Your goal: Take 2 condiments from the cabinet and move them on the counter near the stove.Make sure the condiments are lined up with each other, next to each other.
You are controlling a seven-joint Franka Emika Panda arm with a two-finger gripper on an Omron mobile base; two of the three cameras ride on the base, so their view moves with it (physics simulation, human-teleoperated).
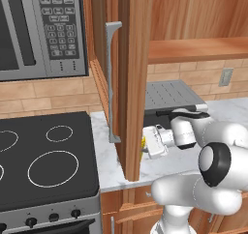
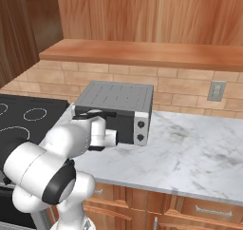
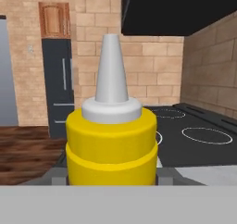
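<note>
Yellow squeeze bottle [image 3: 110, 146] stands upright between the finger tips of the gripper [image 3: 110, 179], nozzle up, long axis vertical. The fingers close on its body. Seen from the left base, the bottle [image 1: 143, 142] sits low over the counter [image 1: 104, 155], just right of the stove [image 1: 46, 160], behind the open cabinet door [image 1: 133, 83].

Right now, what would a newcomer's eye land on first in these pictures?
The yellow squeeze bottle with its white nozzle, upright and close in the hand view, the black stove behind it. From the base views, the end effector sits low over the marble counter, beside the open cabinet door.
</note>
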